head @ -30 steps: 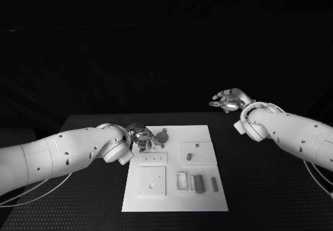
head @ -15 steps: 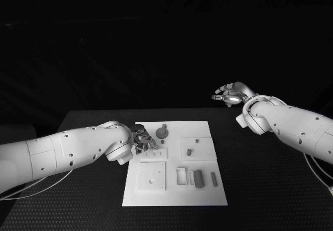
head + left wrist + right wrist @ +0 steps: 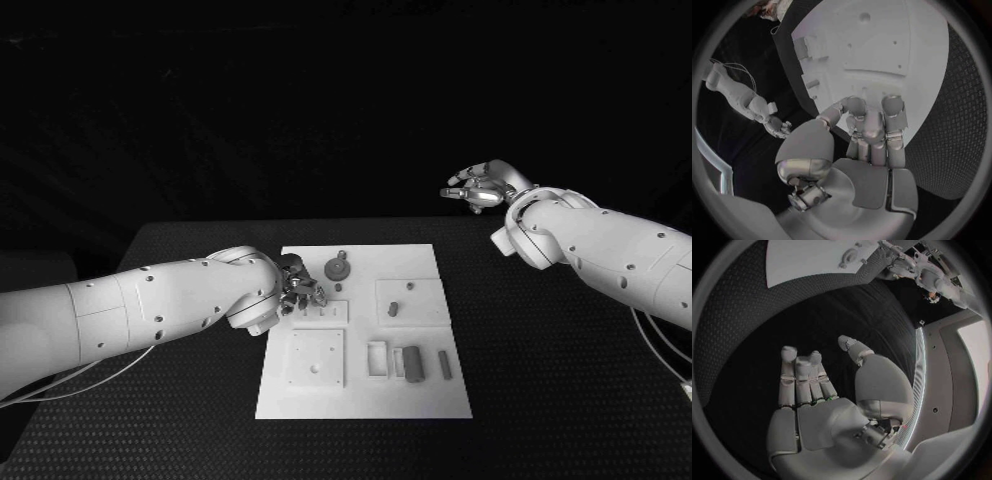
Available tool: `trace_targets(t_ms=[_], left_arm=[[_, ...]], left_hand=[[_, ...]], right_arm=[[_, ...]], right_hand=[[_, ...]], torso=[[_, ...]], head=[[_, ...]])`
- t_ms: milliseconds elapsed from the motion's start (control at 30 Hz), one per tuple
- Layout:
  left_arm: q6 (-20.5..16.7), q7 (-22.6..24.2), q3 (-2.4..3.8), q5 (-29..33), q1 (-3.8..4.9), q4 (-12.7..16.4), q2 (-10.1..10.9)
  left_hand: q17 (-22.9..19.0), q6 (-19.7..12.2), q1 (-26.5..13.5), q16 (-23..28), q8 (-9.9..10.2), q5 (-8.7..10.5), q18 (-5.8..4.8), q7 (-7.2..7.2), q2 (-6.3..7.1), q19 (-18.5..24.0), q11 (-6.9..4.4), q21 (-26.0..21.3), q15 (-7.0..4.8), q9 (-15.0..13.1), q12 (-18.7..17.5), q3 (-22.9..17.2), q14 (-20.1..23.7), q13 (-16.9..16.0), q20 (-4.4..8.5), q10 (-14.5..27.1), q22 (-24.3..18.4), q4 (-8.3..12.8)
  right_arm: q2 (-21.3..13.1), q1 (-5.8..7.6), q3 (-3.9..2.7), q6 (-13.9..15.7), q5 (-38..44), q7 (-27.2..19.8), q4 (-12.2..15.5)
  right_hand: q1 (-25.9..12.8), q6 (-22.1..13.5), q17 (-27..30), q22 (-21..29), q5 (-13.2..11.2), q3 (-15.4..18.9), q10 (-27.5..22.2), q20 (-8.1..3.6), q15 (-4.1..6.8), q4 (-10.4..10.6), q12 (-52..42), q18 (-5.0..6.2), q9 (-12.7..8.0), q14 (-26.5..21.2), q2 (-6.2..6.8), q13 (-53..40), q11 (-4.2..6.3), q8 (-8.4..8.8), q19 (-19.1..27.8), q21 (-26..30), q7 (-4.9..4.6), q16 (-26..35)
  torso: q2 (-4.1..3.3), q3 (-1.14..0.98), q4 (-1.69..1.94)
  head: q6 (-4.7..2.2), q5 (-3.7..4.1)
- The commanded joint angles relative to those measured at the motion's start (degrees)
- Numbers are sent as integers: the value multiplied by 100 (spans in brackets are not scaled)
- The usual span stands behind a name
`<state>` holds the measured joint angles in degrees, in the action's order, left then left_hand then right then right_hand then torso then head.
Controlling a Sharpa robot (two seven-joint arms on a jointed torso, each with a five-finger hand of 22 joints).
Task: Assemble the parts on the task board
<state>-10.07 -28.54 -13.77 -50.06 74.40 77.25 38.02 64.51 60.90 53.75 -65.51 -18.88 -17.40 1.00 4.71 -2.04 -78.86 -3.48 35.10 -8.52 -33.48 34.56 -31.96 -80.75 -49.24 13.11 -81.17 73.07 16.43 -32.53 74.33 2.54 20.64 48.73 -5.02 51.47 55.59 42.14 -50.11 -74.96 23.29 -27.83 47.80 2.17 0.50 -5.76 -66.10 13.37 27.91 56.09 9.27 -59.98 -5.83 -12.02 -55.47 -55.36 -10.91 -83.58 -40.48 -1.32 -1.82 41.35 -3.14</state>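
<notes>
Task board [image 3: 364,400] lies mid-counter, grey parts [image 3: 414,364] loose beside its near trays. Left robot hand [image 3: 299,290] hovers over the far-left corner, fingers curled; whether it holds anything I cannot tell. I'd lower it slowly. Right robot hand [image 3: 480,189] hangs beyond, fingers apart, holding nothing.

In the head view the left hand [image 3: 299,290] was in view at the end of its own forearm, but whether its fingers held a part could not be told. The left edge of the task board [image 3: 433,390] lay under that arm. The small parts [image 3: 413,364] were too small to identify. Both arms were cut off by the picture's sides.
</notes>
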Motion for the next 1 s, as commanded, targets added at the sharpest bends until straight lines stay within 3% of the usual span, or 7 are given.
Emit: trace_targets(t_ms=[33, 167, 367, 700, 900, 1000], left_arm=[[-106, -28, -1, -91, 4, -7, -43], [-117, -44, -1, -91, 4, -49, -80], [-55, -55, -1, -97, 3, -69, -118], [63, -100, -1, -377, -9, -107, -164], [205, -120, -1, -1129, -56, -113, -203], [286, -146, 0, -1172, -70, -133, -217]], left_hand=[[-114, 318, -159, -90, -35, -303, 235, -215, 32, -127, -35, -17, -134, -36, 38, -233, 86, 25, 118, 19, 19, -30], [-246, 403, -341, -201, -80, -668, 225, -247, 0, -136, -62, -18, -161, -79, 53, -345, 127, 53, 125, 21, 52, 5], [-428, 481, -524, -353, -166, -882, 219, -281, 8, -149, -95, -16, -191, -141, 84, -571, 184, 101, 143, 22, 102, 19], [-543, 500, -654, -437, -210, -876, 207, -289, -60, -152, -98, -21, -195, -174, 108, -625, 221, 132, 145, 25, 132, 18], [-613, 500, -735, -496, -229, -861, 197, -293, -120, -146, -101, -24, -197, -189, 123, -681, 246, 154, 142, 32, 156, 25], [-666, 504, -758, -541, -241, -814, 183, -296, -119, -143, -102, -22, -196, -198, 133, -760, 264, 170, 132, 33, 178, 28]], right_arm=[[6, 3, -3, -108, 12, -49, -5], [6, 3, -3, -112, 21, -42, 1], [8, 3, -3, -131, 37, -36, 23], [5, 2, -3, -154, 45, -32, 42], [14, 2, -3, -179, 48, -21, 37], [16, 2, -3, -187, 48, -19, 36]], right_hand=[[-5, -13, 9, -84, 12, 17, -38, -3, -9, -20, -28, 163, -11, -28, -52, 9, 12, -22, 35, 22, -118, -36], [3, -14, 11, -85, 12, 18, -40, -3, -9, -31, -30, 163, -13, -29, -55, 12, 12, -23, 36, 22, -118, -37], [10, -16, 12, -85, 12, 21, -41, -3, -9, -45, -32, 163, -16, -31, -58, 15, 12, -24, 37, 22, -119, -39], [24, -19, 16, -86, 12, 25, -44, -2, -11, -72, -37, 163, -22, -35, -69, 22, 10, -26, 39, 23, -120, -43], [29, -21, 17, -87, 12, 27, -46, -1, -11, -83, -39, 163, -25, -36, -74, 24, 10, -26, 39, 23, -121, -44], [30, -22, 18, -87, 12, 29, -47, -1, -11, -88, -40, 163, -26, -37, -76, 26, 9, -26, 40, 23, -121, -45]], torso=[[-2, 4, -3], [-2, 7, -1], [-2, 6, 1], [-1, 6, 0], [0, 9, 3], [-1, 9, 2]], head=[[20, 11], [30, 17], [56, 34], [101, 41], [129, 46], [141, 48]])
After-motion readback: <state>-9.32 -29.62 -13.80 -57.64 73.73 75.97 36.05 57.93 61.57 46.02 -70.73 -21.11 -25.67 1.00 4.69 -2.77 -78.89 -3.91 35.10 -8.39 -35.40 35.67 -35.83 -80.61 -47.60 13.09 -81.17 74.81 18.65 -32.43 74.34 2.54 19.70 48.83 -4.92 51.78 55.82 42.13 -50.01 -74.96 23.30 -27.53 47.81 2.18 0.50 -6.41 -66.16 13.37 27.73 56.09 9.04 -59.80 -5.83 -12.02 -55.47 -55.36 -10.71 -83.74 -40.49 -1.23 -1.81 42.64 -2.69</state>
